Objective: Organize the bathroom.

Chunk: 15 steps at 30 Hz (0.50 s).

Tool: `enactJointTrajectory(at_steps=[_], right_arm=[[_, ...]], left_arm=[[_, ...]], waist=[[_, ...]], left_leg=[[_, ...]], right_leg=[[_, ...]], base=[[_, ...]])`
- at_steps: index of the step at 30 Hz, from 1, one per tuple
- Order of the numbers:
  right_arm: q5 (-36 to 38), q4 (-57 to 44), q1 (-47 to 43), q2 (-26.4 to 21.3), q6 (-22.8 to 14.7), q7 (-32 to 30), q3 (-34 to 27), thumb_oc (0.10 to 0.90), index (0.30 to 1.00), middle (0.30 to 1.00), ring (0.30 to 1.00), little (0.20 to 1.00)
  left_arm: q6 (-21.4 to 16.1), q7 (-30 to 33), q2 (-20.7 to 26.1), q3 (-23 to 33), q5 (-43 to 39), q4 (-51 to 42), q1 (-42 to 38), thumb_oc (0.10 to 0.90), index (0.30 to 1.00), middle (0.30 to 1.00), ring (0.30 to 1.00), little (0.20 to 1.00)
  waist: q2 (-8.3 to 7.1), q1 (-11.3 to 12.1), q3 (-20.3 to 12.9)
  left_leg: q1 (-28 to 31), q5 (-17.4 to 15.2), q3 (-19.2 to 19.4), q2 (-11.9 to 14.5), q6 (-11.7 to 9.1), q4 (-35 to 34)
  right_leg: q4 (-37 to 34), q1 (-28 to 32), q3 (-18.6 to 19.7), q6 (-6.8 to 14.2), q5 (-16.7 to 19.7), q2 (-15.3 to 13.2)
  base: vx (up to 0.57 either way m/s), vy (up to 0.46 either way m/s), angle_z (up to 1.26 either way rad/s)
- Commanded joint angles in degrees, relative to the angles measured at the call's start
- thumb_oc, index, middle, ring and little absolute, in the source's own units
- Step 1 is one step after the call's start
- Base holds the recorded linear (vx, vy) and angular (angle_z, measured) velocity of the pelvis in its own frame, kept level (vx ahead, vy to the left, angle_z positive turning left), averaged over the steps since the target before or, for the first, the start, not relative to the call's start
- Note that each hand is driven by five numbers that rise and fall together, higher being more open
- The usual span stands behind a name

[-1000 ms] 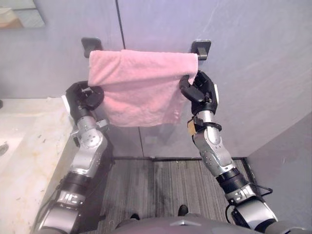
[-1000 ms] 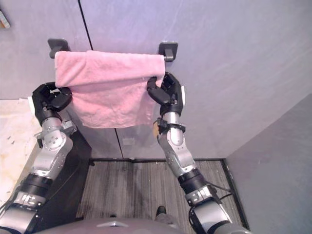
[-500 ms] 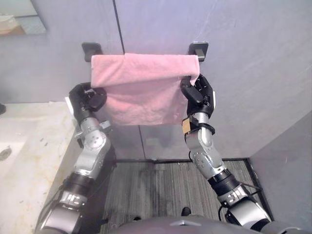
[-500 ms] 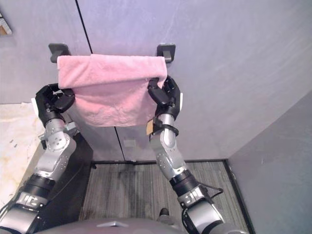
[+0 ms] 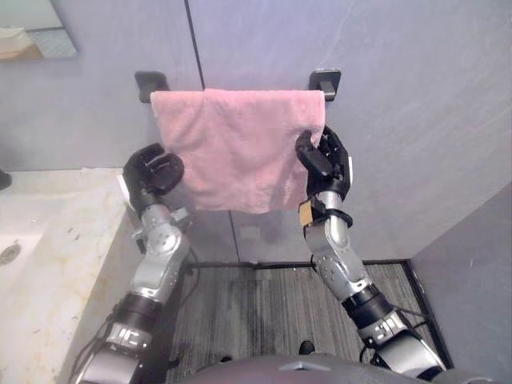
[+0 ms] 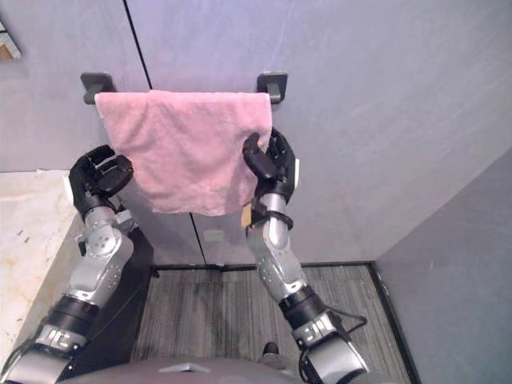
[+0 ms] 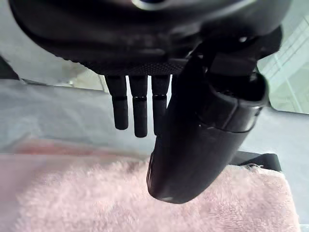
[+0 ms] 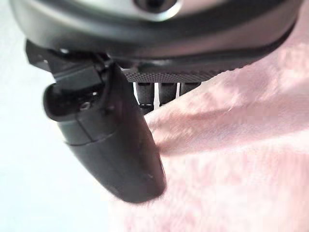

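A pink towel [image 5: 236, 148] hangs over the wall rail between two black brackets [image 5: 325, 80], its loose end reaching well below the rail. My right hand [image 5: 326, 156] is raised at the towel's right edge. Its thumb lies across the front of the cloth and its fingers [image 8: 160, 93] are behind it, pinching the edge. My left hand [image 5: 152, 170] sits just off the towel's lower left side, apart from the cloth. Its fingers [image 7: 140, 108] are curled and hold nothing, with the towel [image 7: 96, 198] showing past them.
A pale stone counter [image 5: 48, 256] with a sink lies to my left, its dark side panel next to my left arm. A mirror corner [image 5: 32, 28] shows at the upper left. Grey walls meet at the right, above a striped floor [image 5: 264, 304].
The towel's front layer has dropped and now hangs longer and flatter. My left hand has let go of the left edge and moved down and a little right. My right hand stays at the right edge.
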Motion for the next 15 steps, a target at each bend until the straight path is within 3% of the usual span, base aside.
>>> enactJointTrajectory(at_steps=[1,5,8,10,11,13,15], right_arm=[[-6.1,-0.5,3.8,-3.8,-3.4,-1.5,-4.9,0.8,0.9,0.9,0.9,0.9],[-6.8,0.2,7.7,-4.3,-1.2,-1.1,-6.6,0.8,0.9,0.9,0.9,0.9],[-9.2,2.3,10.5,-4.5,-0.1,-0.6,-8.2,0.8,0.9,0.9,0.9,0.9],[-8.9,4.1,11.7,-4.6,0.0,-0.2,-9.1,0.8,0.9,0.9,0.9,0.9],[-9.4,6.0,12.2,-4.8,0.2,-0.2,-9.7,0.8,0.9,0.9,0.9,0.9],[-9.6,6.6,12.6,-4.9,0.5,-0.3,-9.9,0.8,0.9,0.9,0.9,0.9],[-11.8,9.8,13.5,-5.4,1.2,0.5,-10.7,0.8,0.9,0.9,0.9,0.9]], left_arm=[[-2.9,-2.1,-0.4,2.8,-4.6,-0.2,-1.9,0.8,0.9,0.9,0.9,0.9],[-0.3,-7.1,-2.5,2.1,-11.5,-0.7,1.8,0.8,0.9,0.9,0.9,0.9],[2.5,-11.3,-2.9,2.7,-13.3,0.2,6.1,0.8,0.9,0.9,0.9,0.9],[2.3,-13.1,-2.7,2.9,-13.0,2.0,7.8,0.8,0.9,0.9,0.9,0.9],[6.1,-17.1,-2.6,3.2,-14.2,3.4,9.0,0.8,0.9,0.9,0.9,0.9],[6.5,-18.7,-2.6,2.9,-14.3,4.5,9.7,0.8,0.9,0.9,0.9,0.9],[9.5,-25.4,-2.1,2.6,-13.9,8.4,11.9,0.8,0.9,0.9,0.9,0.9]], waist=[[1.1,-1.1,-0.3],[1.02,-1.4,0.4],[1.04,-1.7,1.0],[1.08,-1.8,1.3],[1.1,-1.8,1.5],[1.2,-1.8,1.5],[1.46,-1.8,1.9]], left_leg=[[0.0,-3.1,1.1,-4.4,3.8,-0.1],[-0.1,-3.2,1.3,-4.2,4.0,-0.1],[0.0,-3.2,1.7,-4.0,4.1,-0.1],[-0.1,-3.2,1.8,-4.0,4.1,-0.1],[0.1,-3.3,1.9,-4.0,4.2,-0.1],[0.0,-3.3,2.0,-4.0,4.2,-0.1],[-0.1,-3.3,2.2,-4.0,4.2,-0.1]], right_leg=[[3.9,1.7,-0.4,2.5,-8.9,2.9],[4.4,1.2,-0.1,2.6,-8.8,2.9],[4.5,1.0,0.0,2.6,-8.7,3.0],[4.5,1.0,0.0,2.7,-8.6,3.0],[4.4,1.1,0.0,2.7,-8.6,3.1],[4.3,1.0,0.0,2.7,-8.5,3.1],[4.1,1.0,-0.1,2.7,-8.3,3.1]], base=[[-0.05,-0.029,-0.03],[-0.06,-0.025,-0.05],[-0.05,-0.023,-0.11],[-0.05,-0.007,-0.04],[-0.04,0.0,-0.03],[-0.04,0.005,-0.01],[-0.06,0.011,-0.01]])
